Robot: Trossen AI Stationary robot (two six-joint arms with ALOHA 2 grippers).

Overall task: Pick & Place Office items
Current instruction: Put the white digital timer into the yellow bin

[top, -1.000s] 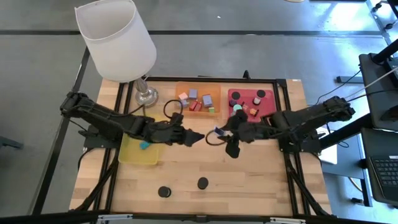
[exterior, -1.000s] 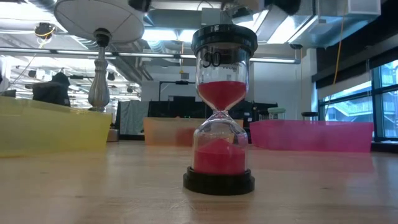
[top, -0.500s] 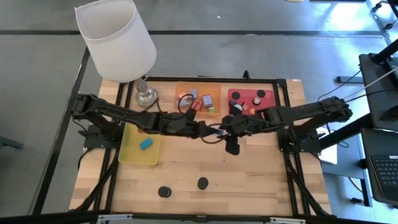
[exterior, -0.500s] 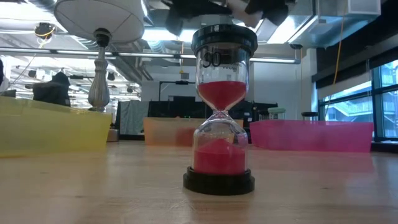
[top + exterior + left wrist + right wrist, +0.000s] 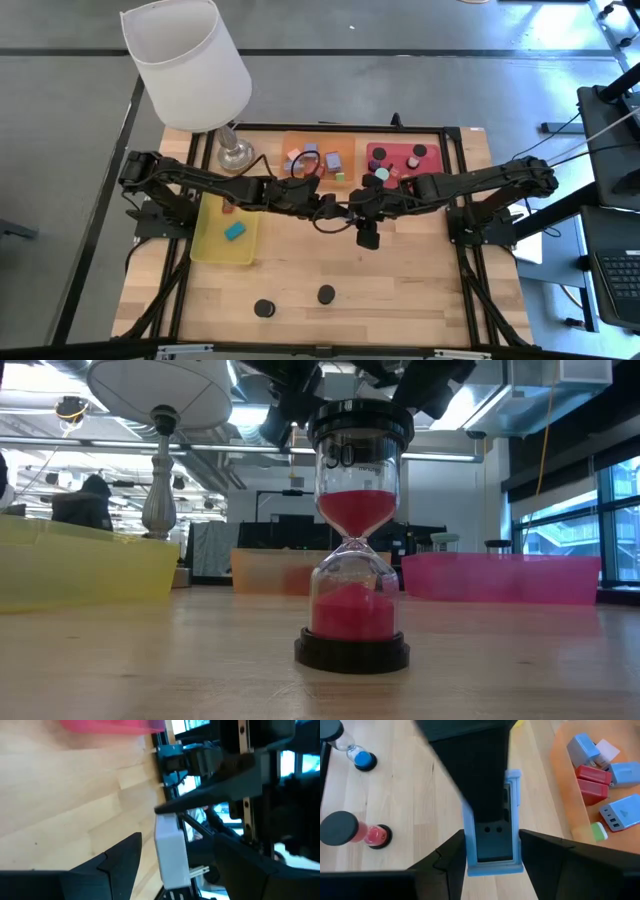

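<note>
Handover, mid-table. Right gripper (image 5: 350, 210) clenched on a small lavender-and-white charger block (image 5: 492, 840); left gripper (image 5: 335, 208) spread wide around it, not yet closed. Sorted: teal block (image 5: 234, 231) in yellow tray (image 5: 212, 250), nine o'clock. Remaining: two hourglasses on open table, six o'clock.

I see a pale wood-plank table (image 5: 400, 275) at 6 o'clock, matt grain, clear glass hourglass (image 5: 352, 535) with glossy black plastic caps, translucent yellow plastic tray (image 5: 85, 565), polished metal lamp base (image 5: 234, 154)
</note>
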